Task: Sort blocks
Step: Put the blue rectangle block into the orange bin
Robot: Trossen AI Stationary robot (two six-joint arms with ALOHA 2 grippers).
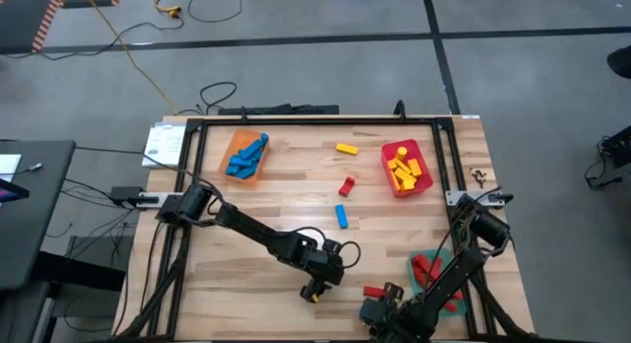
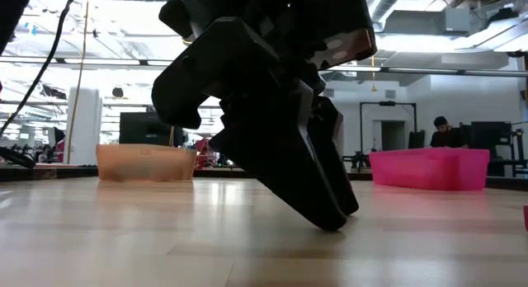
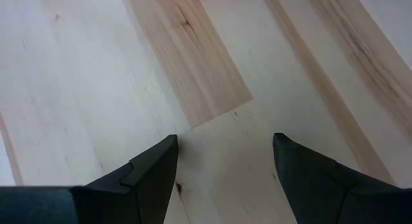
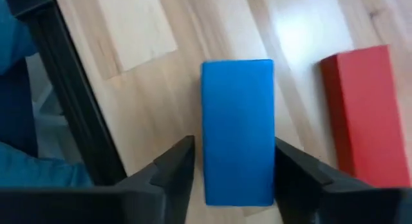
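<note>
Left end effector [image 1: 317,289] near surface [image 1: 276,200] front edge, fingers apart over bare wood. Right end effector [image 4: 235,161] closing on blue block [image 4: 237,130], beside red block [image 4: 364,114], front right corner.

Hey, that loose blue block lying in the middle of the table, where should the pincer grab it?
Take the blue oblong block across its two long sides at mid-length, coming straight down. It lies flat on the wooden table with bare wood along both long sides; the small red block sits close beyond its far end, so an end-to-end pinch looks tighter.
</note>
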